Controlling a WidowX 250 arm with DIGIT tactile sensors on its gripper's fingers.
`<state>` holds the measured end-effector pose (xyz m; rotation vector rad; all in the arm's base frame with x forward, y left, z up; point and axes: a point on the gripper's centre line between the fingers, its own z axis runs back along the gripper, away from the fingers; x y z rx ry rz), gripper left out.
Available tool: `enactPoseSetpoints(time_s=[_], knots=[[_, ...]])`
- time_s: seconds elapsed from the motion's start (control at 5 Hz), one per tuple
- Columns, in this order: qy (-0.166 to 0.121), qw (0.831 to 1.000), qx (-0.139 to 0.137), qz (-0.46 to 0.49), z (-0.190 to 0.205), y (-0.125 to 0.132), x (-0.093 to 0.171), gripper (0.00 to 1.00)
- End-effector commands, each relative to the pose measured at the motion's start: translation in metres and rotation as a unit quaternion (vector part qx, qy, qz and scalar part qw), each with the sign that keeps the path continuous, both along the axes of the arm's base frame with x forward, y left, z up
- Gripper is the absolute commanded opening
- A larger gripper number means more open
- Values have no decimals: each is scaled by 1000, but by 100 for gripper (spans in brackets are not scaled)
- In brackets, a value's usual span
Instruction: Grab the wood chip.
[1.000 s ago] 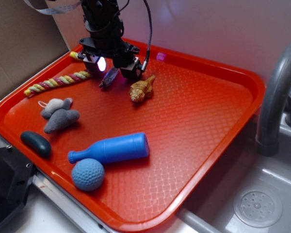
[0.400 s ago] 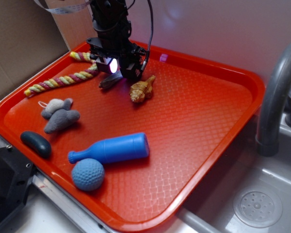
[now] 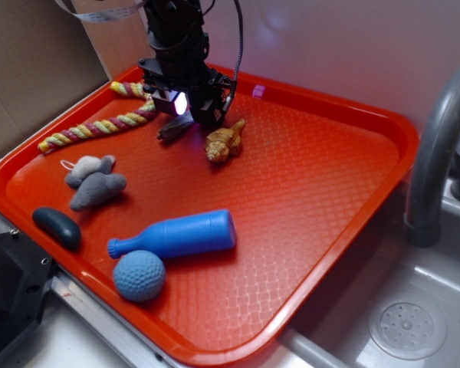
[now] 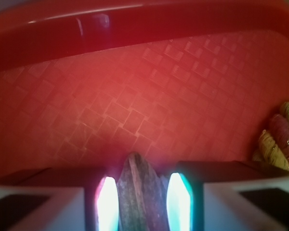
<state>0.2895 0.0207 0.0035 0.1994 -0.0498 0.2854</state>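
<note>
The hand (image 3: 185, 115) hangs at the upper left of the exterior frame, over the far corner of the red tray (image 3: 353, 115). The wood chip (image 3: 173, 128) lies on the tray just below it, left of the seashell (image 3: 225, 141). In the wrist view the chip (image 4: 139, 195) stands between the two fingers (image 4: 107, 202), which sit narrow on either side of it, touching or nearly so; whether they grip it yet I cannot tell. The fingers straddle the chip across its narrow width, probably because that is the easier span to pinch. Against the frame a second earlier, the hand has shifted right and come closer around the chip; since the nearer frame little has changed.
</note>
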Motion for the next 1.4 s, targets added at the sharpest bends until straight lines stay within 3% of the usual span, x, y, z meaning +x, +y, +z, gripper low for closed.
enactPoseSetpoints(time_s=[0.0, 0.2, 0.4, 0.6, 0.8, 1.0, 1.2], knots=[[46, 999, 14, -7, -2, 12, -12, 0], [33, 999, -17, 8, 47, 12, -9, 0], [-6, 996, -77, 33, 95, -3, -11, 0], [-24, 994, -94, 49, 146, -4, -27, 0], [-47, 989, -138, 31, 194, 6, -44, 0], [-51, 989, -137, 14, 244, 6, -51, 0], [-54, 989, -133, -25, 234, 10, -64, 100]])
